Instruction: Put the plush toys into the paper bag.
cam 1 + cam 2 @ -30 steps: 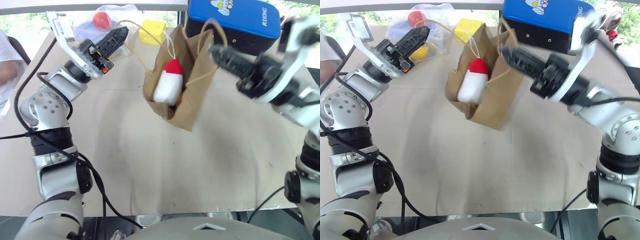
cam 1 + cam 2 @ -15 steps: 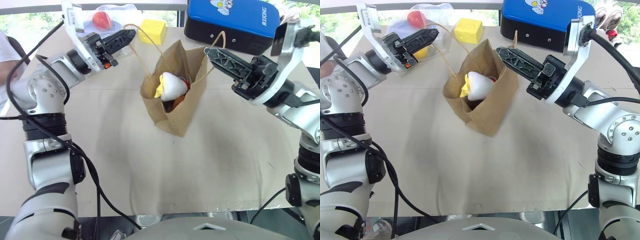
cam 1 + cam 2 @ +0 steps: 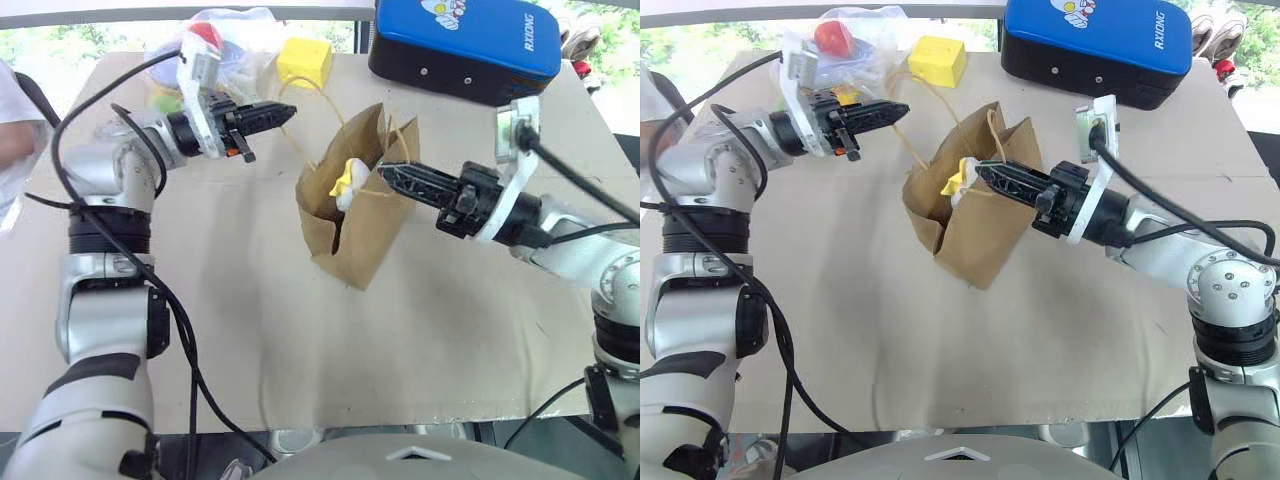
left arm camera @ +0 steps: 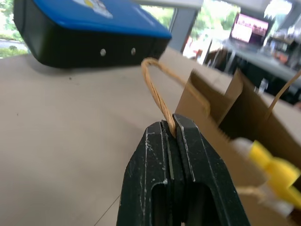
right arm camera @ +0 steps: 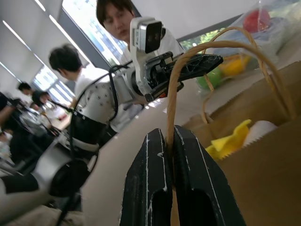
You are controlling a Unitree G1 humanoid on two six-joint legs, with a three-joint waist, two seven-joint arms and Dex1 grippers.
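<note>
1. My left hand (image 4: 173, 126) is pressed together on one cord handle (image 4: 155, 92) of the paper bag (image 3: 360, 215); the cord loops up from between my fingertips toward the bag's rim.
2. My right hand (image 5: 169, 136) is pinching the bag's other handle (image 5: 221, 47), its cord rising out of my closed fingertips in an arch over the bag's mouth.
3. Between my two hands, the bag stands open on the bench (image 3: 400, 350), leaning a little, with my left hand off to one side of it and my right hand close against its rim on the other.
4. Just beyond my right fingertips, inside the bag's mouth, lies the white plush toy (image 3: 349, 180), its yellow tuft (image 5: 228, 141) poking up near the rim. I cannot make out the brown toy in the dark of the bag.
5. Beyond my left hand sits a clear plastic bag of coloured balls (image 3: 845, 40), and beside that a yellow block (image 3: 304, 62).
6. Past the bag, at the far edge of the bench, rests a blue-and-black case (image 3: 465, 45).
7. Past my left arm, people (image 5: 89, 84) are at the bench's side.
</note>
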